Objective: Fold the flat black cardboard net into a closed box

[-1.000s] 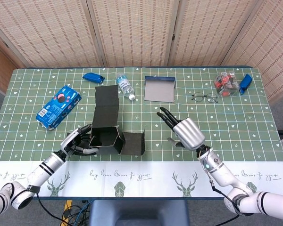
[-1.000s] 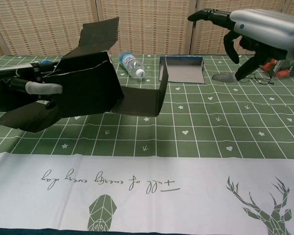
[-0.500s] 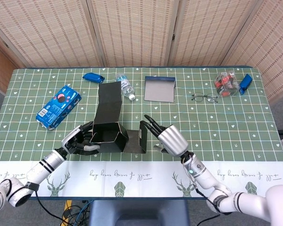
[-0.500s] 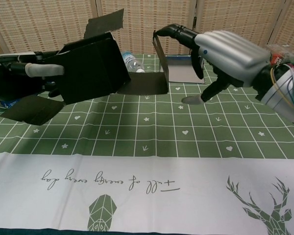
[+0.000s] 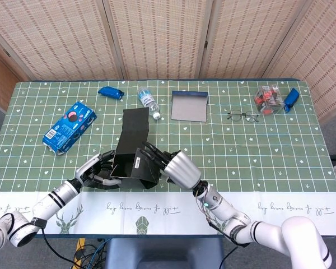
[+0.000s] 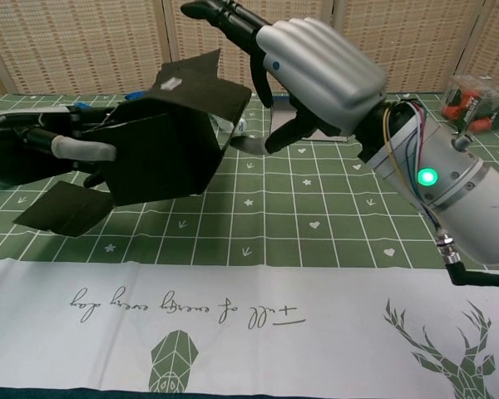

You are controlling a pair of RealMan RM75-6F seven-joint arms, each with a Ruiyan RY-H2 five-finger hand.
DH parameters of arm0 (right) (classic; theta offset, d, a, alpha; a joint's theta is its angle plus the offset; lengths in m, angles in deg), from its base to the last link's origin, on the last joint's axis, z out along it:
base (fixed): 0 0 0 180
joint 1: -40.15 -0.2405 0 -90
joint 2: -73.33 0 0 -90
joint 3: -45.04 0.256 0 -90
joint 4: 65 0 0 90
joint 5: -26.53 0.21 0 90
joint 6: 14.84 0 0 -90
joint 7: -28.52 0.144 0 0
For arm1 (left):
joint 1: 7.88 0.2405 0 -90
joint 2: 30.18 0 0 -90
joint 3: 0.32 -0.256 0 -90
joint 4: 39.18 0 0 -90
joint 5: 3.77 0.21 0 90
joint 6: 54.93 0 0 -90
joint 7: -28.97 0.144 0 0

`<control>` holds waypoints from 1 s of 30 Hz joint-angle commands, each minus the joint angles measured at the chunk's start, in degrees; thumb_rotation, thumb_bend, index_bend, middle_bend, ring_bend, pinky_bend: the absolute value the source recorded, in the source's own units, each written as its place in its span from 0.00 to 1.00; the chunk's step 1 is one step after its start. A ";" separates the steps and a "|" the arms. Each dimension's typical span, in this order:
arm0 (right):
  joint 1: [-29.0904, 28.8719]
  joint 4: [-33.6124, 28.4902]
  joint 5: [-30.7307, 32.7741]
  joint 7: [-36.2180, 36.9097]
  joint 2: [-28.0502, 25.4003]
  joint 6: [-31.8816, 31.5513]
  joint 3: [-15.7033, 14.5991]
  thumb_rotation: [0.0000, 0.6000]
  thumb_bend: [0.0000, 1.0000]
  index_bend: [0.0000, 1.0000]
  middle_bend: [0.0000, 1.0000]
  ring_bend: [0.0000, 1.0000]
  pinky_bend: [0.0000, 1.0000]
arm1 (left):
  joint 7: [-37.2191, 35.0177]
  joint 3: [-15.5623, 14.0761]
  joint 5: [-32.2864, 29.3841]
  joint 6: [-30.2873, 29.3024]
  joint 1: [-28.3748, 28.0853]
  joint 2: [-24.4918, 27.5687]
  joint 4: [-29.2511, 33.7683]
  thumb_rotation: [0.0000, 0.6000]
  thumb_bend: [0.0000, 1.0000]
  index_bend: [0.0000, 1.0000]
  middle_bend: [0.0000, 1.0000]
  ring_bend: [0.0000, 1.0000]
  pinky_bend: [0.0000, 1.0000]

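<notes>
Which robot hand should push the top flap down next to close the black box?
Probably the right hand: its fingers already reach over the black box's raised flap. The left hand grips the box's side, steadying it.

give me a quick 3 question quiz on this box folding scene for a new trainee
1. True or false: the left hand holds the black cardboard box from its own side.
2. Which thing lies nearest the far end of the box's long upright flap? A) water bottle B) glasses C) blue biscuit pack
3. Fill in: the right hand has its fingers spread over the box's ____ flap.

Key: 1 true. 2 A. 3 side; in the chest view that flap is tilted up over the box, not yet shut flat.
</notes>
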 commanded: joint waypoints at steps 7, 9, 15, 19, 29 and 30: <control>-1.52 -5.41 0.30 -2.52 -4.22 4.83 -0.75 1.00 0.20 0.00 0.08 0.65 1.00 | 5.36 -0.43 -0.14 0.66 0.18 -2.10 -2.11 1.00 0.15 0.26 0.22 0.53 0.68; -1.75 -6.09 0.44 -2.88 -4.85 5.71 -0.90 1.00 0.20 0.00 0.10 0.66 1.00 | 7.11 -0.44 -0.22 0.71 0.27 -2.63 -2.70 1.00 0.15 0.26 0.22 0.53 0.68; -2.75 -6.01 -0.64 -4.46 -5.92 8.91 -2.97 1.00 0.23 0.00 0.15 0.68 1.00 | 12.10 -0.57 -0.71 1.32 0.54 -4.33 -4.04 1.00 0.15 0.26 0.22 0.53 0.68; -3.19 -5.12 -1.29 -5.40 -5.88 10.79 -4.49 1.00 0.24 0.07 0.19 0.70 1.00 | 15.31 -0.60 -0.94 1.92 0.55 -5.86 -5.32 1.00 0.15 0.26 0.22 0.53 0.68; -3.01 3.40 -2.89 -2.47 -1.61 11.53 -8.24 1.00 0.28 0.10 0.21 0.70 1.00 | 23.27 -1.15 -1.50 3.86 0.80 -11.19 -9.72 1.00 0.15 0.26 0.22 0.52 0.68; -3.08 4.76 -3.19 -2.06 -0.96 11.46 -8.61 1.00 0.28 0.10 0.21 0.70 1.00 | 24.19 -1.26 -1.49 3.97 0.89 -11.75 -10.23 1.00 0.15 0.26 0.22 0.52 0.68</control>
